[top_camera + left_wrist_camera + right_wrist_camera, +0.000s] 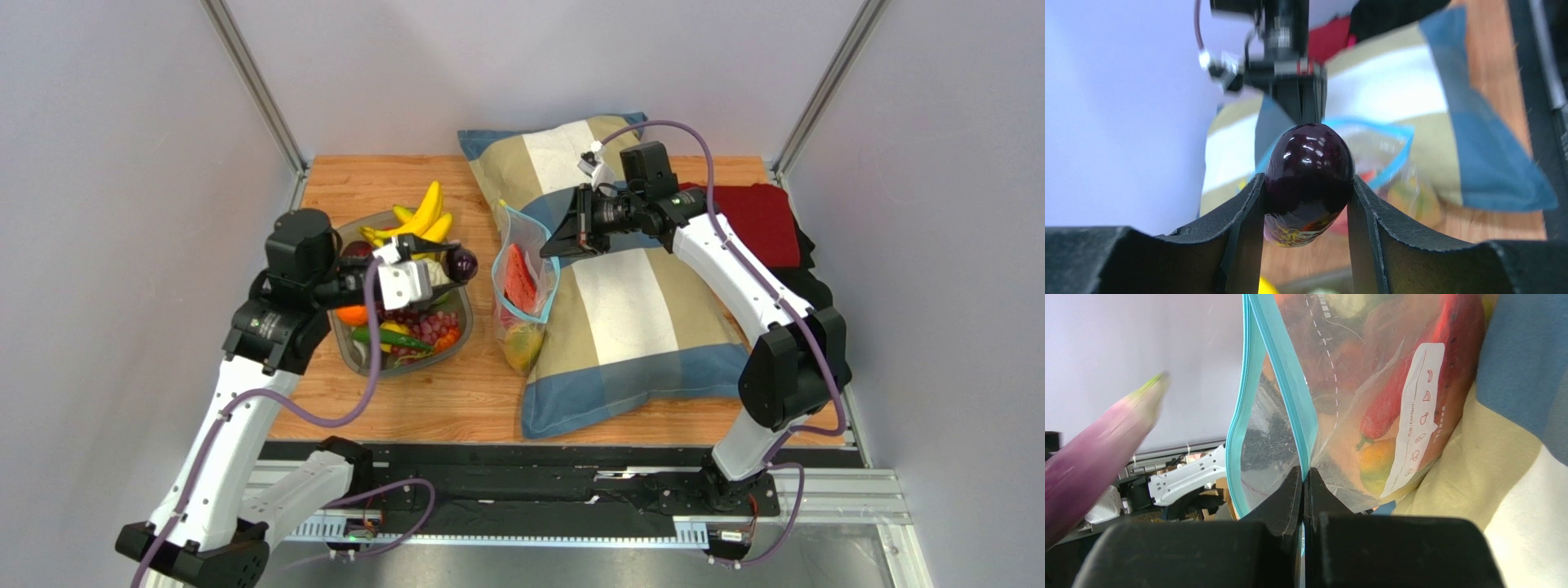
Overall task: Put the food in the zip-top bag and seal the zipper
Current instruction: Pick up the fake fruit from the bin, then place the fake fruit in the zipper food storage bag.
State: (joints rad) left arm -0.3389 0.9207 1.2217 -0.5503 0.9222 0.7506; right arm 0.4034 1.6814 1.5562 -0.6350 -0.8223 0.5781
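Gripping a purple eggplant (1309,177), left jaws face the zip-top bag (524,288).

On the table (429,410), the dish (356,361) of food (417,331) sits left of the zip-top bag (521,276), which leans against the pillow's (638,306) left side.
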